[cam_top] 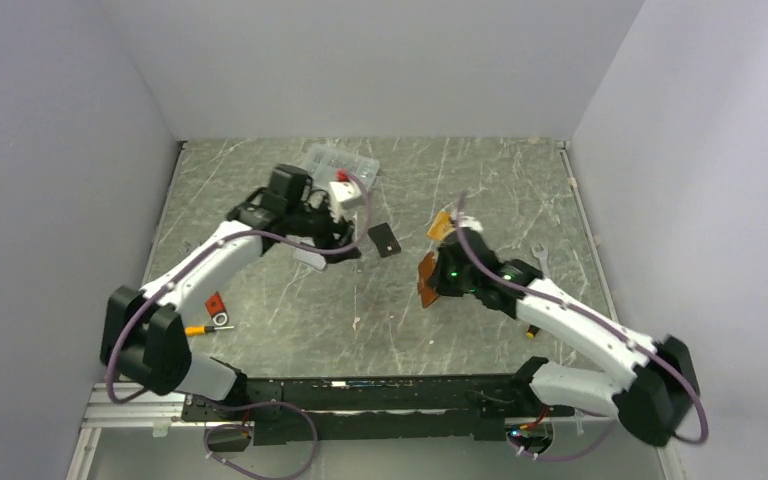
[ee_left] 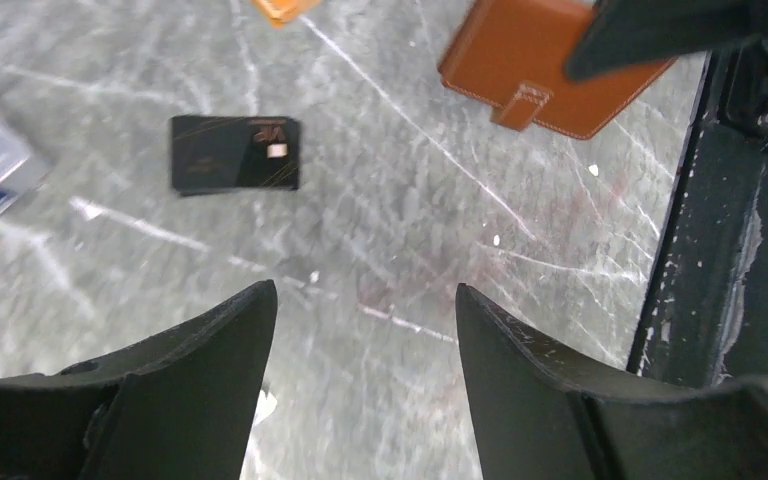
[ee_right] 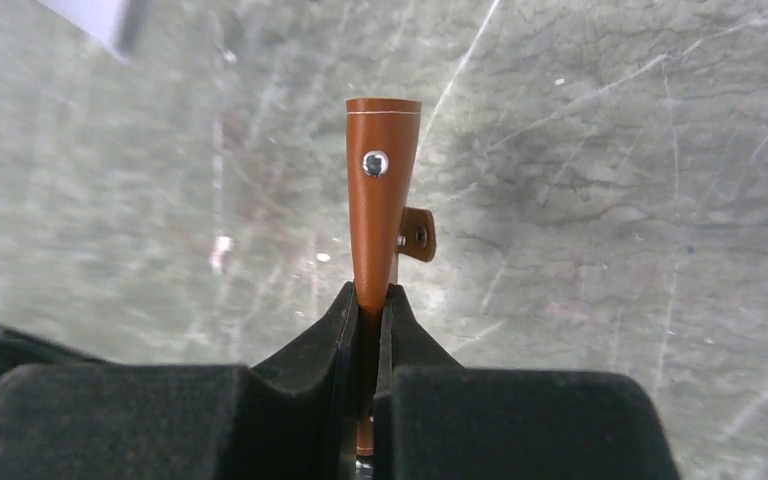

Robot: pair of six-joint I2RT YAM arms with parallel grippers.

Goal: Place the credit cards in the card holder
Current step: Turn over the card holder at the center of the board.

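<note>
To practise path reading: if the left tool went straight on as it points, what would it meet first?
Probably bare table; the black card lies off the line of the left tool.

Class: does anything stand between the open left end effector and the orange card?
Nothing visible blocks the left end effector from the orange card. Only a flat black card lies on the table, just beside that path.

The card holder (cam_top: pixel 427 283) sits in the right claw (ee_right: pixel 370 310) near the bench's (cam_top: pixel 290 330) middle. A credit card (cam_top: pixel 441 226) lies just behind it, a small flat rectangle (cam_top: pixel 384 240) to its left, and the compartment box (cam_top: pixel 330 160) farther back-left.
</note>
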